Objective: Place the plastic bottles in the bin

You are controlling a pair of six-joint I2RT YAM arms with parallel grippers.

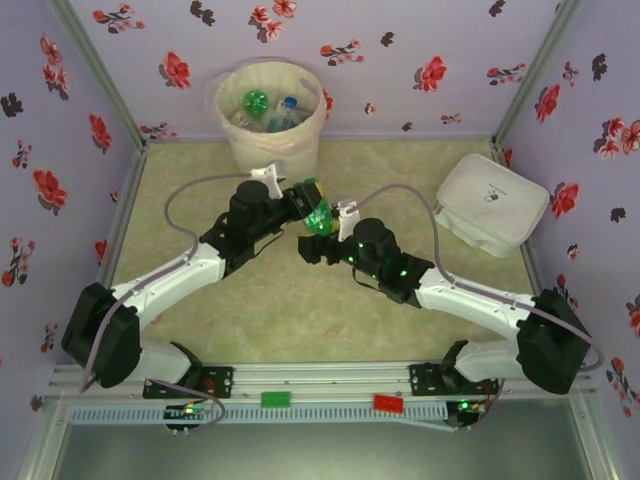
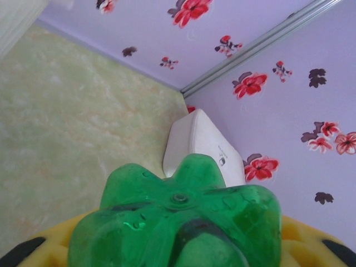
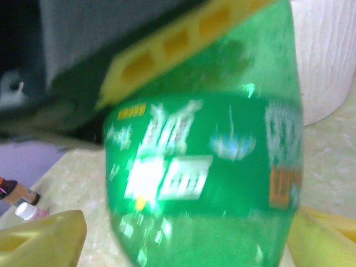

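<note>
Blurred white lettering on green bottle (image 3: 200, 167), unreadable; tiny mark on white box (image 1: 490, 205), illegible

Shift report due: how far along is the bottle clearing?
Done: several bottles lie in the bin. In hand: the left gripper is shut on a green bottle; the right gripper has its fingers open beside it. Left: dropping that bottle into the bin.

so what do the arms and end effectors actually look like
The left arm and right arm have white links, bulky black joints and a looping grey cable each. End effector fingers are yellow; green lights dot the right arm.
</note>
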